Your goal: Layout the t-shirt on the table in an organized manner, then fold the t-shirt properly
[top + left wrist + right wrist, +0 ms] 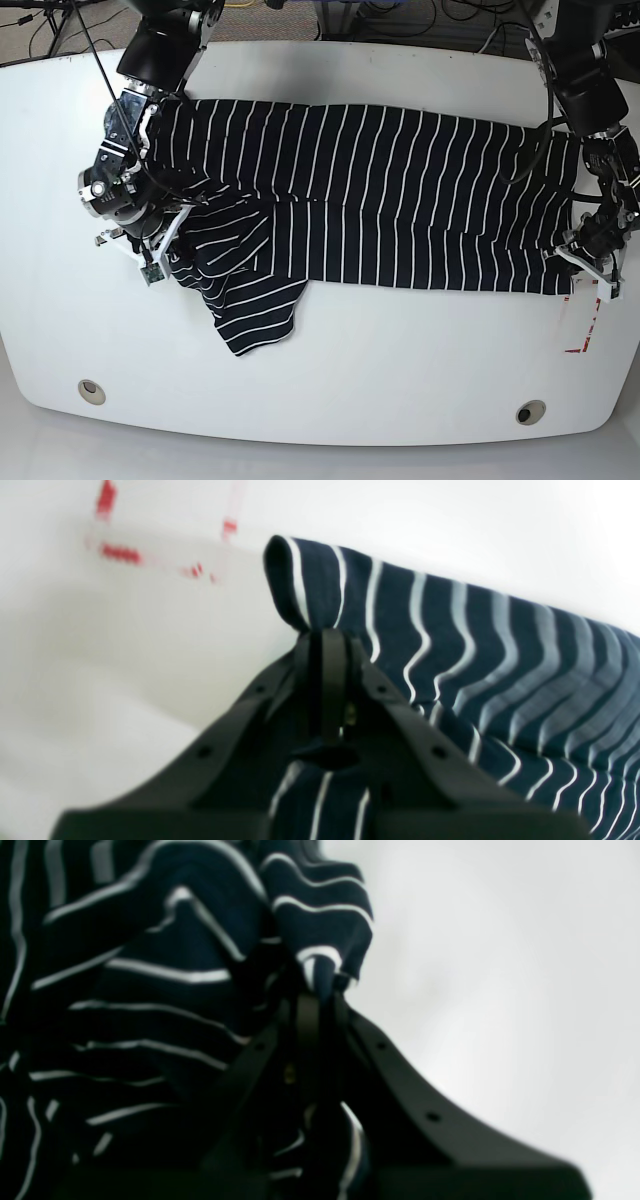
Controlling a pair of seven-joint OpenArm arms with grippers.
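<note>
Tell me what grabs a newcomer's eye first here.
The striped t-shirt stretches across the white table, a sleeve spilling toward the near edge. Each end is pinched: the left pincer and right pincer are both shut on fabric. Red tape marks the table by the left arm.

The dark navy, white-striped fabric t-shirt (370,190) lies spread across the large white smooth desk (400,390), stretched between both sides. In the base view, the right gripper (160,245) sits at its left end and the left gripper (580,262) at its right end, just behind the red-and-white tape rectangle (582,325). Two round metal grommet holes (91,390) lie near the front edge.
</note>
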